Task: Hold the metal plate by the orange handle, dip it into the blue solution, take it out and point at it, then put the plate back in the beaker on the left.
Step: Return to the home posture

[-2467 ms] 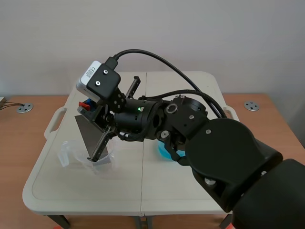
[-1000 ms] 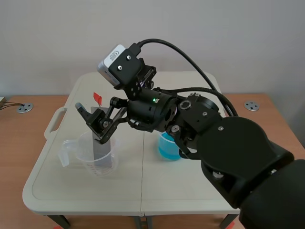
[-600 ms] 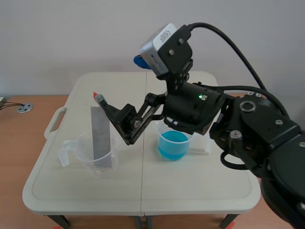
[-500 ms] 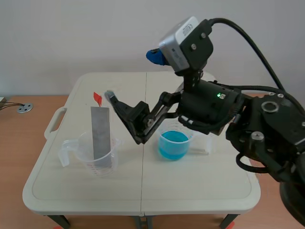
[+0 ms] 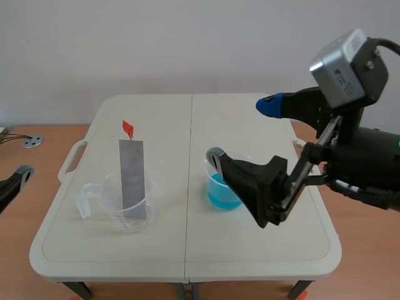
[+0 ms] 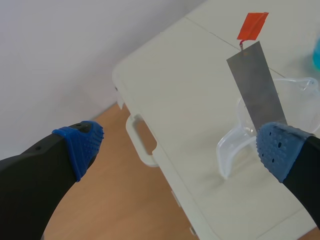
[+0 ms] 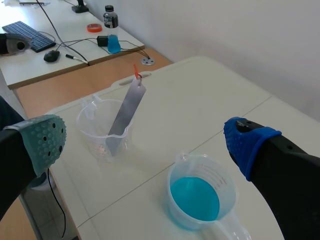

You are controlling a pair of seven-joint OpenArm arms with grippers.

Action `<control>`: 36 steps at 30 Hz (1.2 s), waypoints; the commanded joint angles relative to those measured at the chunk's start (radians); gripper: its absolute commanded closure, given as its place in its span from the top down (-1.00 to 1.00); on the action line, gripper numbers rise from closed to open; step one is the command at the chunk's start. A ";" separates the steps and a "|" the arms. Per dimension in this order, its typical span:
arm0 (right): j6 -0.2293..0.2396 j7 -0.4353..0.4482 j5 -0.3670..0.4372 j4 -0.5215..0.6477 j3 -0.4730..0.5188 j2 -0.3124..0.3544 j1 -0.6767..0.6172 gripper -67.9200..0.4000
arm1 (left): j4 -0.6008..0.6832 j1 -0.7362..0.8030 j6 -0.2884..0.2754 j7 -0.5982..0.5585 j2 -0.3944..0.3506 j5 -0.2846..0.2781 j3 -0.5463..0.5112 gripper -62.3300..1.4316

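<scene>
2 beakers on the table (image 5: 250, 262), 1 metal plate (image 5: 131, 172), 2 grippers. The plate stands near upright in the clear beaker (image 5: 147, 211) at the table's left. Its lower end is inside, and its 1 orange handle (image 5: 127, 129) is at the top, well above the rim. The blue beaker (image 5: 220, 199), w/ blue solution (image 7: 194, 199), sits near the table's middle, apart from the clear one. R gripper (image 5: 242, 130) hangs over the table's right half, just beside the blue beaker, fingers spread wide, nothing btwn them. L gripper (image 6: 180, 150) is low, off the table's left edge, also spread wide & empty. Plate & clear beaker lie ahead of it.
</scene>
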 commanded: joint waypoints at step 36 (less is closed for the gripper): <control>-0.003 -0.093 0.001 0.108 0.332 -0.047 -0.231 0.95 | 0.016 -0.101 -0.020 0.021 -0.008 -0.006 0.225 1.00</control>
